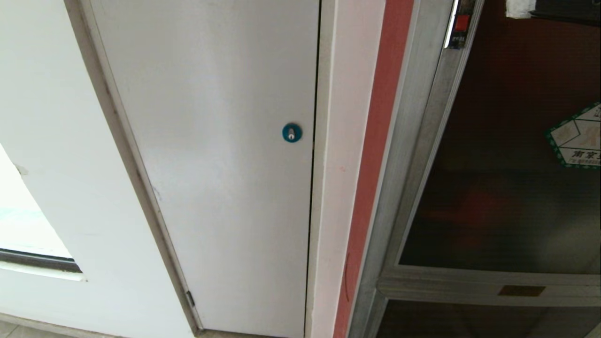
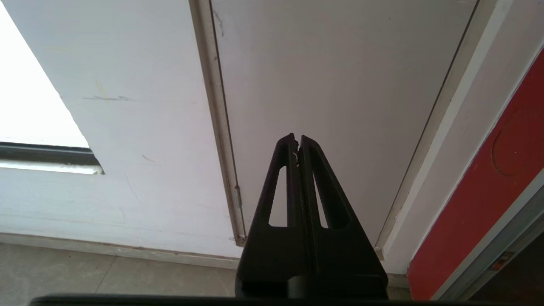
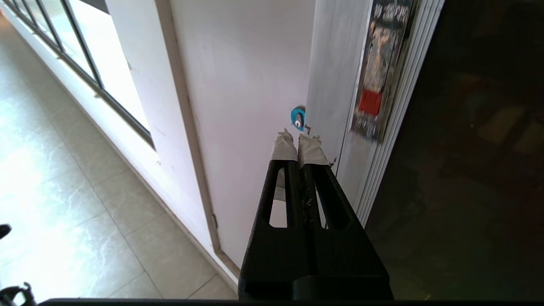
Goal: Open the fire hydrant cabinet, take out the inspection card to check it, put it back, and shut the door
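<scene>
Standing upright with its long axis vertical, the door (image 1: 507, 188) of the fire hydrant cabinet (image 1: 404, 197) fills the head view from 1 to 5 o'clock: dark tinted glass in ribbed silver aluminium, shut, a small red latch tab (image 1: 462, 22) at 1 o'clock. A green-bordered white hexagonal sticker (image 1: 576, 137) at 3 o'clock carries characters too cropped to read. Right gripper (image 3: 297, 136), tape-wrapped tips clenched empty, points toward the round blue lock (image 3: 298, 117) on the plain white door (image 1: 220, 159); left gripper (image 2: 296, 138) likewise clenched, empty.
</scene>
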`<state>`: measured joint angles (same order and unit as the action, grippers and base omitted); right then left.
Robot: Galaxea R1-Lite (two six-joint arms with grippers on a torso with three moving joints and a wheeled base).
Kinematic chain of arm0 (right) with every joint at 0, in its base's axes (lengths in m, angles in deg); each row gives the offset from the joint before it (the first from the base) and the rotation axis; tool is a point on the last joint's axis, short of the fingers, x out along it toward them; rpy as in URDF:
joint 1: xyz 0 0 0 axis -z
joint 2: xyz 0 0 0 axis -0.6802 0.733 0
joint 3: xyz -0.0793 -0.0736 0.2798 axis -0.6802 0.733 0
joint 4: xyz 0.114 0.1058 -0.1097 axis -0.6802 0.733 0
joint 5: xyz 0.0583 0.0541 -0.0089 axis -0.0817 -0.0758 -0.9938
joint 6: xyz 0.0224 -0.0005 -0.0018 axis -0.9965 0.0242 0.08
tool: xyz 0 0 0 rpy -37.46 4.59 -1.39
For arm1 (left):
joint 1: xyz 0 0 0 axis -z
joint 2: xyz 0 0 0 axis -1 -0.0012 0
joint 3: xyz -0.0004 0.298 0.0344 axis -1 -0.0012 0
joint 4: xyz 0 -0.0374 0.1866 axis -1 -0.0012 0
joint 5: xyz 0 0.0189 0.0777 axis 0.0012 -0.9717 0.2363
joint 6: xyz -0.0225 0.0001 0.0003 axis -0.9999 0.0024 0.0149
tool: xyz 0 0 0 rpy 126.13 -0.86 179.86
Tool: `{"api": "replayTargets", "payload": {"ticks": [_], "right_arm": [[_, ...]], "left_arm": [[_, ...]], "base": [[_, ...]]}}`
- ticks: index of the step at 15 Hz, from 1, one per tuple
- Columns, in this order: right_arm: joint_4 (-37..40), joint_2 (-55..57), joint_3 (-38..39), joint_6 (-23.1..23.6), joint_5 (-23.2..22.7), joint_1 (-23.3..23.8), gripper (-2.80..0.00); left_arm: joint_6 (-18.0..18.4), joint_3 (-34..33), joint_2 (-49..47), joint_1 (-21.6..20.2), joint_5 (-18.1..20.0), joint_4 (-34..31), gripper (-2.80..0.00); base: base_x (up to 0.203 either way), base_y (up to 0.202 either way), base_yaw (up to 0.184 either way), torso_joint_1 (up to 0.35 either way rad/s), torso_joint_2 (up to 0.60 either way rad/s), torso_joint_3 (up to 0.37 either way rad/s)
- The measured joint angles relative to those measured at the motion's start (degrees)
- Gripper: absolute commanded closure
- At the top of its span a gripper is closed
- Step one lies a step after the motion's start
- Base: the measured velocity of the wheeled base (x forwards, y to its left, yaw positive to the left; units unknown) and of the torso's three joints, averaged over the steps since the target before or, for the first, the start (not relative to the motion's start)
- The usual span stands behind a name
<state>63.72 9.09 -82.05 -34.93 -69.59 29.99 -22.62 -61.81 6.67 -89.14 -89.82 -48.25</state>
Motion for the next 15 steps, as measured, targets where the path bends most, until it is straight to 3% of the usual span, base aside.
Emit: {"api": "replayTargets", "payload": {"ticks": [6,15], "right_arm": [[-0.44,6.35,-5.76,0.0,1.73,0.04,0.0],[-0.77,10.83,-7.9,0.02,5.36,0.2,0.0]], "left_arm": [[0.0,0.0,0.0,0.0,0.05,0.0,0.0],[0.0,0.0,0.0,0.0,0.05,0.0,0.0]], "base": [[0.0,0.0,0.0,0.0,0.0,0.0],[0.0,0.0,0.0,0.0,0.0,0.0]]}}
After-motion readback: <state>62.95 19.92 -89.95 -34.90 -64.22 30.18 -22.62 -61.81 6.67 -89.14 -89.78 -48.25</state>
